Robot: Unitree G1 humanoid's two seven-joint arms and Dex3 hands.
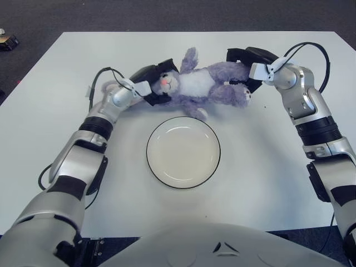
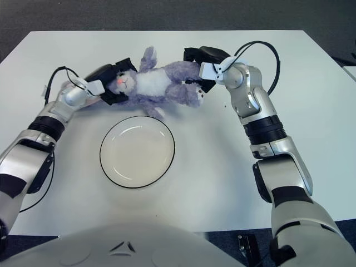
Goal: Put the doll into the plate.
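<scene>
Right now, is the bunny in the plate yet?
No, it is out. The bunny lies past the plate, with the left hand at its head and the right hand at its legs. Nothing is in the plate.

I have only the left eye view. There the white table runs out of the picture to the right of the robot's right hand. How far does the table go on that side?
Observer: In the right eye view the white table goes on well past the right hand, which grips the purple plush rabbit doll at its legs. The table's right edge shows there, with dark floor beyond it.
Operator: Does anything stand beyond that edge?
Observer: Only a pale corner of another surface at the picture's border. I cannot tell what it is.
</scene>
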